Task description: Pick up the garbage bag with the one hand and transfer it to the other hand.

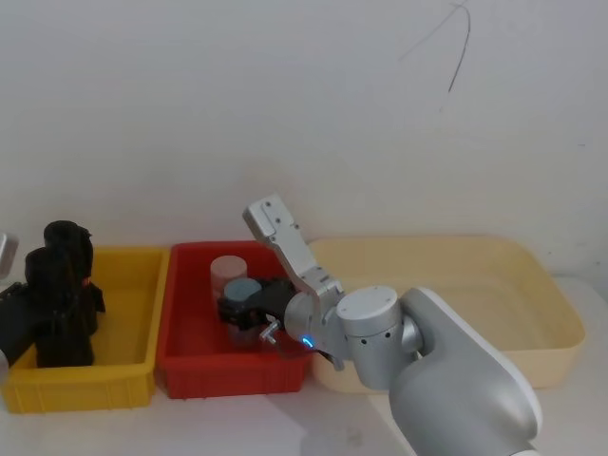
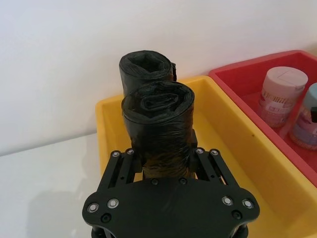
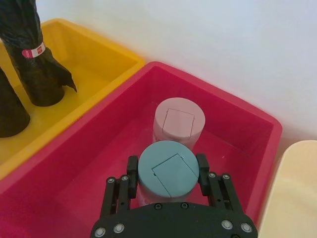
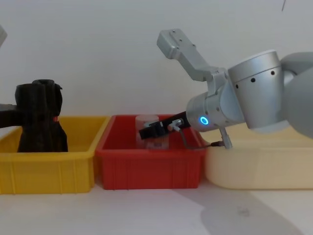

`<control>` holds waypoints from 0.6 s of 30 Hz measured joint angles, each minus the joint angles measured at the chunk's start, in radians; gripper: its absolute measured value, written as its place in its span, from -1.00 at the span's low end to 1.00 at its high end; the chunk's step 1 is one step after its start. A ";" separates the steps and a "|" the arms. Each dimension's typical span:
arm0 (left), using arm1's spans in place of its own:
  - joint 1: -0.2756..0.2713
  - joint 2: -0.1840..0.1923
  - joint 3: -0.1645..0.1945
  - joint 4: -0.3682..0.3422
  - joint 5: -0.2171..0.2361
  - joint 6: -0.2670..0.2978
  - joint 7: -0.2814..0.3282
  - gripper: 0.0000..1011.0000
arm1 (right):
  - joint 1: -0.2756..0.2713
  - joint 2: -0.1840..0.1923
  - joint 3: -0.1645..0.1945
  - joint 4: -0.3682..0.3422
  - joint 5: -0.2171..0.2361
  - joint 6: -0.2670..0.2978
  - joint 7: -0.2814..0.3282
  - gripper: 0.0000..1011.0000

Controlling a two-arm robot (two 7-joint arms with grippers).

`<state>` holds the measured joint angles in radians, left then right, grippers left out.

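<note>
My left gripper [image 2: 166, 168] is at the yellow bin [image 2: 106, 124] on my left side, with its fingers [image 2: 130, 166] pressed against either side of the garbage bag [image 2: 157, 124], pinching the roll around the middle of its body. The roll stands upright inside the bin, with its crinkled open end facing up. I cannot tell whether its base is on the bin floor. Just behind it stands a second black bundle [image 2: 146, 67]. In my right wrist view this bundle has a flared bottom and a small red-and-white band [image 3: 32, 51] around its neck.

My right gripper [image 3: 167, 173], on the arm with the blue ring light [image 4: 203, 120], reaches down into the red bin [image 3: 218, 104], which sits just beside the yellow one. Its fingers [image 3: 132, 171] are closed on the sides of the blue-lidded jar [image 3: 168, 168], one on each flank of the lid. A pink-lidded jar [image 3: 179, 119] stands upright right behind the blue one, touching it or nearly so, nearer the wall.

To the right of the red bin is a wide cream tray [image 1: 532, 285], and my right forearm passes over its near corner. All three containers sit in a row on the white counter [image 4: 146, 210] against a plain white wall. The two grippers are well apart, each in its own bin.
</note>
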<state>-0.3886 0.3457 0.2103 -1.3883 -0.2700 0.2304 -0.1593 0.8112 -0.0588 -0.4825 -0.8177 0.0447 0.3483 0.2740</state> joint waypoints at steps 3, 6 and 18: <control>0.000 0.000 0.000 0.000 0.000 0.000 0.000 -0.08 | -0.007 0.004 0.003 -0.016 0.000 -0.001 0.002 0.35; 0.000 -0.001 0.000 -0.001 0.002 -0.001 0.001 -0.08 | -0.013 0.008 0.005 -0.034 0.000 -0.002 0.003 0.35; 0.008 -0.003 0.004 -0.061 0.037 -0.019 0.027 -0.08 | -0.061 0.044 0.024 -0.199 0.002 0.006 0.018 0.35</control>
<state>-0.3806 0.3425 0.2140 -1.4494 -0.2330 0.2118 -0.1323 0.7500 -0.0149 -0.4588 -1.0171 0.0466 0.3544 0.2922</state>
